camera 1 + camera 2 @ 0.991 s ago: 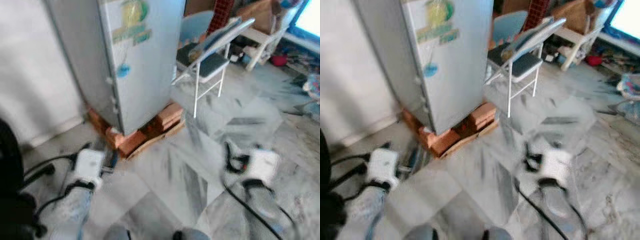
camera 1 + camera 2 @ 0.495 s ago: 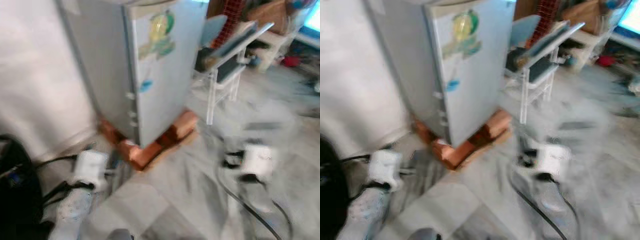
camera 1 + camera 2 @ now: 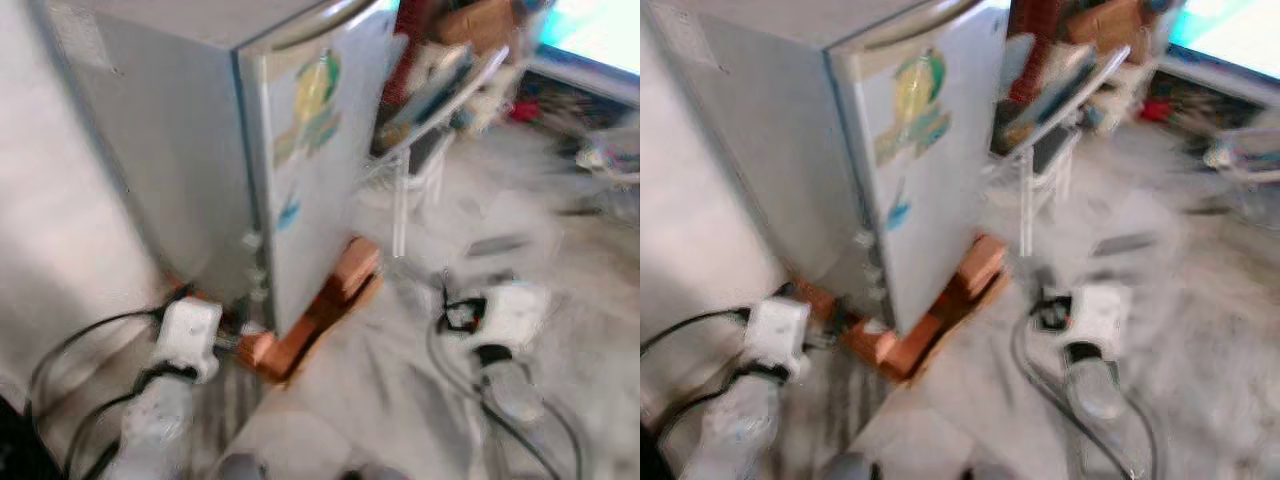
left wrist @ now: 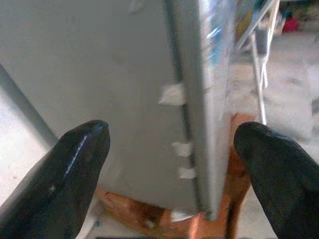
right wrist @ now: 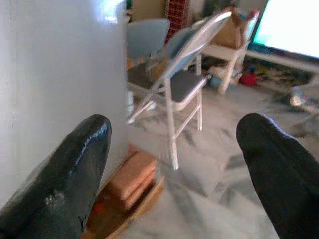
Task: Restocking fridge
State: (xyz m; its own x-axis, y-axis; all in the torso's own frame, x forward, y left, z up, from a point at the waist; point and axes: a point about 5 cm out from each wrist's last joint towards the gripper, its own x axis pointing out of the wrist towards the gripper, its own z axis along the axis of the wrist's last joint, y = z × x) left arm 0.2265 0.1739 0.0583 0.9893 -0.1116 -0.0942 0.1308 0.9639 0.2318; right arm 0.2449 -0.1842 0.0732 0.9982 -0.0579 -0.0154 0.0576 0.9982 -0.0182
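Fridge (image 3: 260,170) occupies upper left of left eye frame, upright, long axis vertical, door shut, raised on bricks (image 3: 330,310) over marble floor (image 3: 420,400). Door edge with white hinge-side tabs faces left end effector (image 4: 169,144). Left end effector is nearer arm, at lower left of frame, just short of door edge; fingers spread wide, holding nothing. Right end effector (image 5: 174,144) at lower right, well apart from fridge, fingers released, empty, aimed toward folding chair (image 5: 174,84). Judgement: approach stage, door not yet opened.
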